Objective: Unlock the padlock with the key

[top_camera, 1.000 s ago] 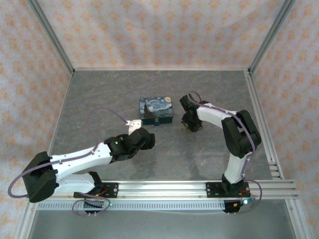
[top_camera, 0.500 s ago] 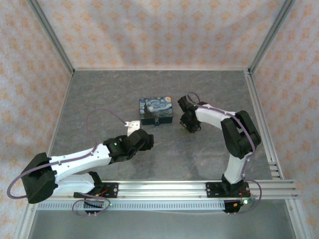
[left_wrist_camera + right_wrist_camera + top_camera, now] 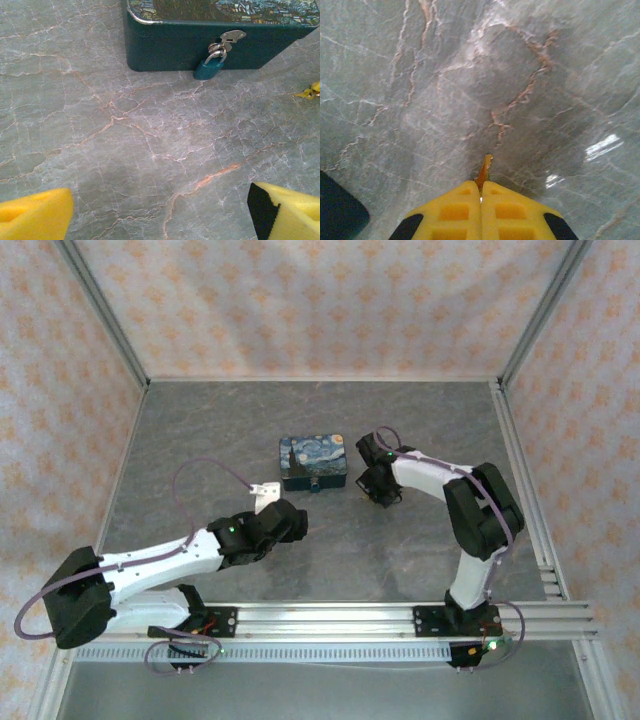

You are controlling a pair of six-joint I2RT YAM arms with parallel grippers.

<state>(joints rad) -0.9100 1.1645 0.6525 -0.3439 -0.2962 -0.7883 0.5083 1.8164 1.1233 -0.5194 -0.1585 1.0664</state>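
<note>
Now, nearest the front edge of the table (image 3: 200, 430): left gripper (image 3: 266, 491) looks the same as a second ago, jaws spread wide with nothing between them. Its wrist view has a yellow finger (image 3: 32, 215) in each lower corner and bare marble between, facing the padlock.

Further in, right of centre: right gripper (image 3: 481, 191) is where the change is. A second ago its jaws stood partly apart; now the two yellow pads (image 3: 460, 210) meet flush. A thin sliver, taken to be the key (image 3: 484, 169), sticks out from between their tips toward the table. It reads orange-tinted rather than silvery here, so the identification is probable, not certain. Cannot tell whether it is lifted clear of the surface.

Beyond, near the table's middle: padlock (image 3: 210, 68), teal, with its shackle still through the hasp (image 3: 231, 36) on the front wall of the starry tin (image 3: 313, 461). Its body hangs down to the table.

Reading: the key pick-up appears done. Next comes carrying the key across to the lock's keyhole, which these views do not show. The pinch is thin, so the key may twist.
</note>
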